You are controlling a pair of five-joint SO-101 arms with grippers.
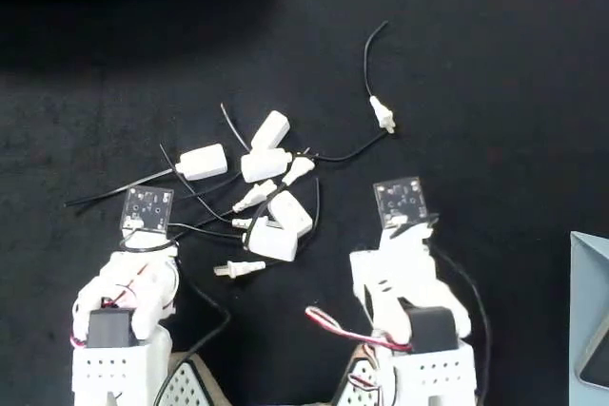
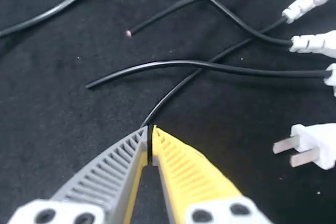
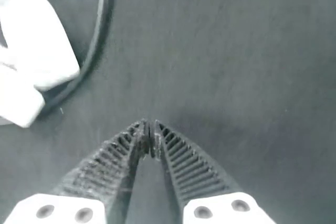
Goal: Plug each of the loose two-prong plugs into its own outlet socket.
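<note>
Over on the left, the grey-and-yellow left gripper (image 2: 150,139) has its jaws clenched, and a thin black cable (image 2: 173,94) passes under the grey fingertip. The gripper looks shut on nothing, well short of any plug body. Just right of it on the black worktop (image 1: 495,64) lies the nearest white two-prong plug (image 1: 240,269), prongs bare and pointing left. Moving toward the middle there's the tangle: white block outlet sockets (image 1: 203,161) heaped together with plugs and cords crossing between them. Far and to the right, a lone plug (image 1: 383,113) sits well apart from the heap. On the right, the black right gripper (image 3: 150,137) hangs low over bare worktop, jaws clamped on nothing. My read is that this is early going and no plug is clearly seated. The next move calls for gripping a plug by its body, turning the prongs to face a socket's slots, and having the other arm steady that socket. The count is five sockets and five plugs, though overlap in the heap could hide something.
</note>
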